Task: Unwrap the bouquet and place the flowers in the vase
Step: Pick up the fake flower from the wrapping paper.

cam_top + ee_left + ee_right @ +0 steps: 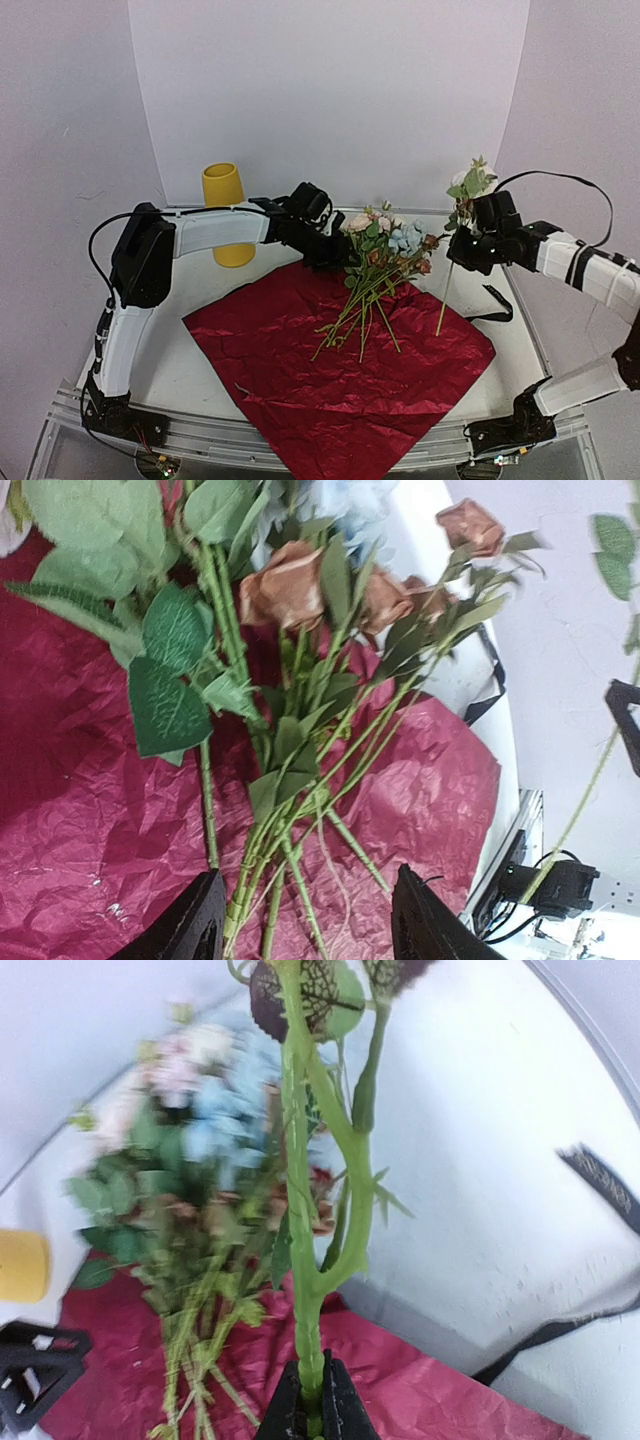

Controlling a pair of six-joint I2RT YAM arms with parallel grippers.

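The dark red wrapping paper lies spread flat on the table, and the flowers rest loose on it, blooms toward the back. My left gripper hovers low over the bundle; its jaws stand open, with the green stems seen between the two fingertips. My right gripper is shut on a single flower stem, lifted clear at the right with its white bloom up and its stem end hanging down. The yellow vase stands at the back left, behind my left forearm.
The black ribbon lies loose on the white table at the right of the paper, also in the right wrist view as the ribbon. My left arm stretches across in front of the vase. White walls close the back and sides.
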